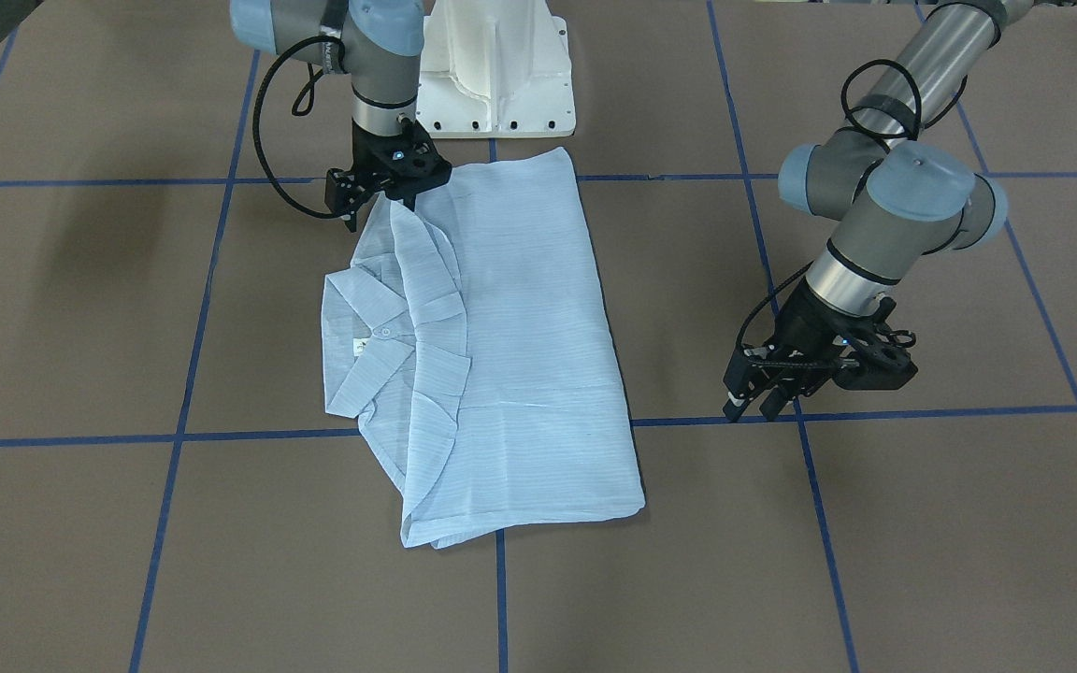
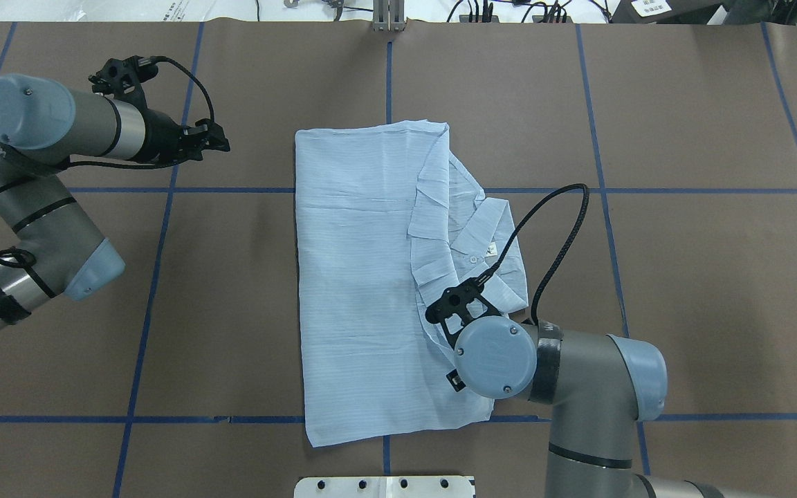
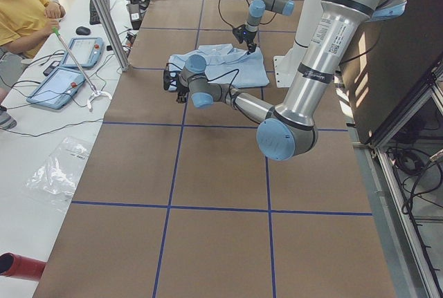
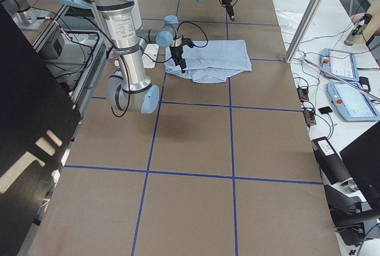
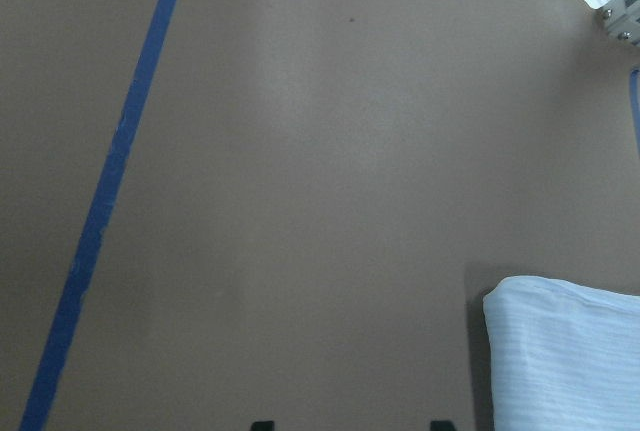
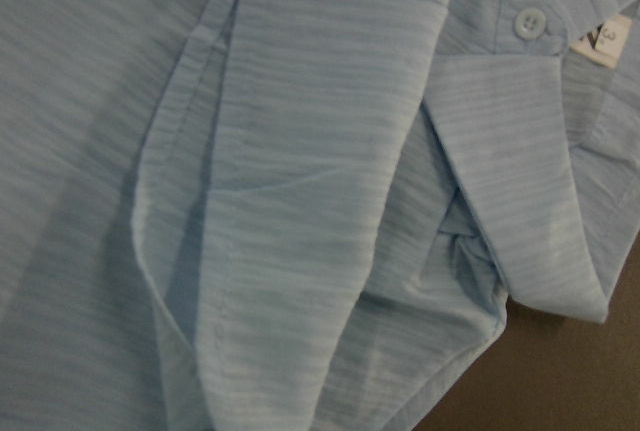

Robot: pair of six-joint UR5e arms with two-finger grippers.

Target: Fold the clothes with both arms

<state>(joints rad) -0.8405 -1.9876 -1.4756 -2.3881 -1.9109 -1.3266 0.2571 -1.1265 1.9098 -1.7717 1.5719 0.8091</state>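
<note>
Light-blue striped cloth, the shirt point(image 1: 520, 355), lies folded into a long oblong on the brown table point(image 1: 875, 561), just in front of the white pedestal point(image 1: 496, 75) and between the two arms. Its collar point(image 1: 361, 346) sticks out on the robot's right side, with a small white button point(image 1: 385, 331) fastened below it and the sleeve layers tucked in pleats beside it. The right gripper point(image 1: 380, 213) points down at the shirt's corner nearest the pedestal, on the collar side, with its tips at the cloth's edge. It is open and does not have hold of the fabric, and the right wrist view shows only folds, the button and a white neck label point(image 6: 605, 39), and no fingers. The left gripper point(image 1: 753, 408) hangs well apart from the shirt on the robot's left, over a blue tape line point(image 1: 969, 412). The left wrist view shows its fingertips point(image 5: 262, 424) spread with bare table between them and nothing held, one shirt corner lying off to the side.
</note>
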